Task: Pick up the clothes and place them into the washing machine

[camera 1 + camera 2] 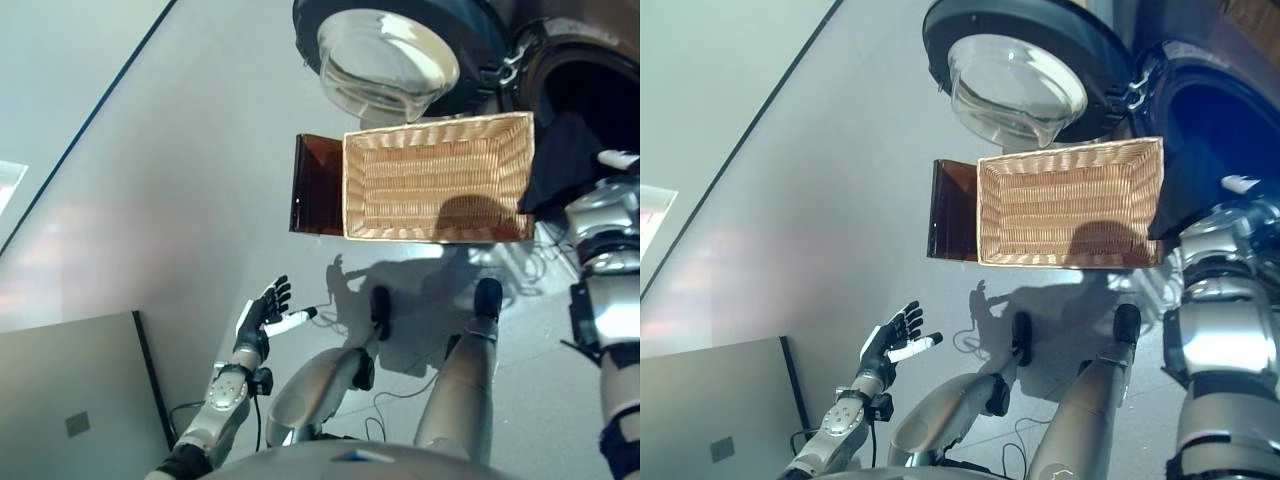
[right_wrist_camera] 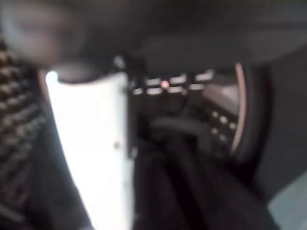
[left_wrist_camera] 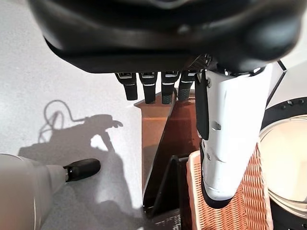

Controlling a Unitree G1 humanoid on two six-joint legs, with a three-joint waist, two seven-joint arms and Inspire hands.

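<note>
The shallow wicker basket [image 1: 437,175] rests empty on the low dark brown box [image 1: 317,185] in front of the washing machine. The machine's round glass door [image 1: 385,55] stands open, and the dark drum opening [image 1: 1220,120] is to its right. A dark garment [image 1: 560,165] hangs between the basket's right end and the drum. My right hand [image 1: 612,160] is at the drum's mouth. In the right wrist view the garment [image 2: 182,182] shows below that hand's open fingers beside the white thumb [image 2: 91,153]. My left hand [image 1: 265,310] is open and empty, low over the floor at the left.
A grey flat panel [image 1: 70,410] lies at the lower left by my left arm. Pale grey floor [image 1: 180,180] spreads to the left of the box. The open door overhangs the basket's far edge.
</note>
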